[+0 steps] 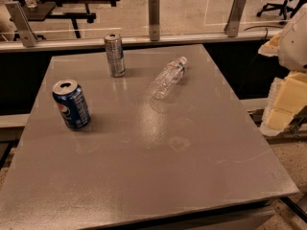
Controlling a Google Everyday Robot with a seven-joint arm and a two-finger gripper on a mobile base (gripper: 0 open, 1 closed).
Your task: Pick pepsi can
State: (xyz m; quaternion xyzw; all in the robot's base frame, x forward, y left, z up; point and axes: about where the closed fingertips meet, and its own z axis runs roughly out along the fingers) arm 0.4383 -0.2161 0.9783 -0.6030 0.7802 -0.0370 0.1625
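Note:
The pepsi can [71, 104] is short and dark blue with a silver top. It stands upright on the grey table [158, 166] near its left edge. My gripper [287, 97] shows as white and pale yellow parts at the right edge of the view. It is beyond the table's right side, far from the can and touching nothing on the table.
A taller, slimmer silver can [114, 55] stands upright at the back of the table. A clear plastic bottle [167, 77] lies on its side to the right of it. A glass barrier with metal posts [154, 18] runs behind the table.

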